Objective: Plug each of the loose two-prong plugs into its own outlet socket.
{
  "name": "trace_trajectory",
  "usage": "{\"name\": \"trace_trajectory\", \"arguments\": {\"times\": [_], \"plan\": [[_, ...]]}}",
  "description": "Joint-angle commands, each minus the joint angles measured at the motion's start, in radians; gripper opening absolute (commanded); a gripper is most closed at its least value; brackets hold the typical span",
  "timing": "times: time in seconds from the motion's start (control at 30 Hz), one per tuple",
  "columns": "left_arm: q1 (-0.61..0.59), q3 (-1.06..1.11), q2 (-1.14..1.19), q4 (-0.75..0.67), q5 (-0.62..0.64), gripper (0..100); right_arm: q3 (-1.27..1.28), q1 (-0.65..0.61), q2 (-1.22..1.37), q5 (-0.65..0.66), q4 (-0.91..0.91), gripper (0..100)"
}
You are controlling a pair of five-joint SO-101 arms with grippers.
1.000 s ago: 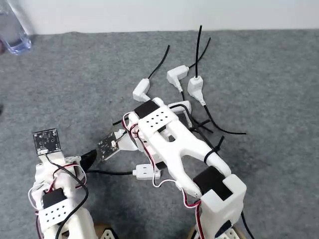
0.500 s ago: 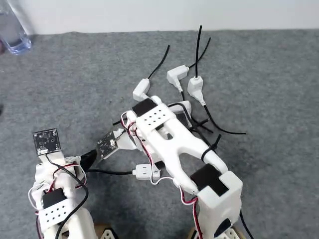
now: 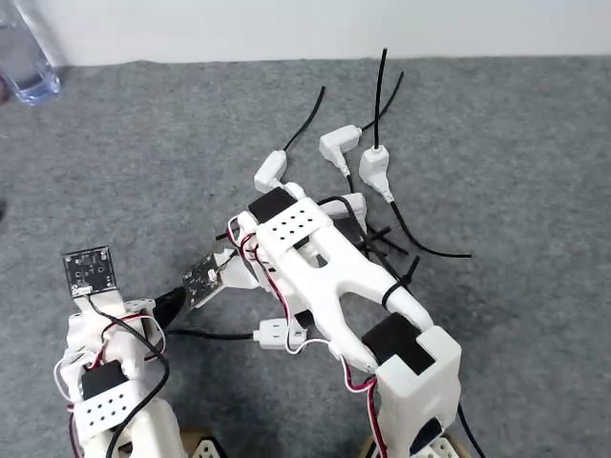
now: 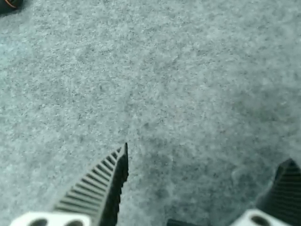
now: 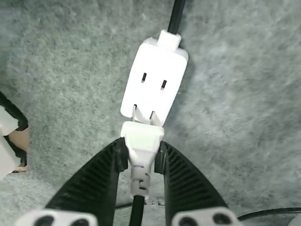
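holding a plug [image 5: 142, 137] clamped in the right tool [image 5: 141, 147], prongs touching the socket [image 5: 154, 82] edge, short of the slots. mid-insertion, probably; likely needs lining prongs with slots, then pushing straight in. left tool [image 4: 205, 154] spread apart above bare tabletop [image 4: 188, 70].

Tool [image 5: 141, 148] clamps plug [image 5: 140, 135] — prongs [image 5: 134, 113] at socket [image 5: 153, 84] edge.

White plug [image 5: 141, 140] between the right gripper's [image 5: 140, 150] black ribbed fingers [image 5: 96, 181]; white socket [image 5: 153, 87] just ahead, black cord [image 5: 176, 14]. Mottled grey mat [image 4: 188, 70] under the left gripper's [image 4: 202, 167] black ribbed fingers [image 4: 110, 183].
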Motion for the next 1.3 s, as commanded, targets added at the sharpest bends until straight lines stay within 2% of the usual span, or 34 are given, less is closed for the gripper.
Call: {"name": "trace_trajectory", "arguments": {"times": [0.0,0.33,0.83,1.07,1.27], "plan": [[-0.006,-0.044,-0.011,0.005,-0.009,45,-0.034,0.004,-0.076,0.005,0.033,0.8],[-0.006,-0.044,-0.011,0.005,-0.009,45,-0.031,0.007,-0.193,0.005,0.051,0.8],[-0.006,-0.044,-0.011,0.005,-0.009,45,0.046,0.054,-0.131,0.006,0.004,0.8],[-0.006,-0.044,-0.011,0.005,-0.009,45,0.147,0.047,-0.131,0.008,-0.096,0.8],[-0.006,-0.044,-0.011,0.005,-0.009,45,0.150,0.025,-0.142,0.006,-0.091,0.8]]}}
